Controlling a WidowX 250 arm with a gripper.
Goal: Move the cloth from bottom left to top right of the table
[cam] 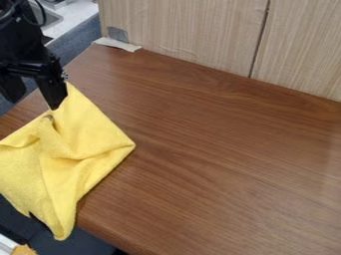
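My claw point(33, 101) hangs at the upper left of the view, its two fingers spread wide with open space between them. One finger overlaps the upper part of the yellow cloth point(96, 142) in my view; I can't tell whether they touch. The cloth lies rumpled at the lower left, its bottom corner drooping past the table's near edge. To its right the brown table point(220, 159) stretches wide, back to the pale wood panel point(186, 30). Most of the cloth sits below my claw in the view, spreading out to the right.
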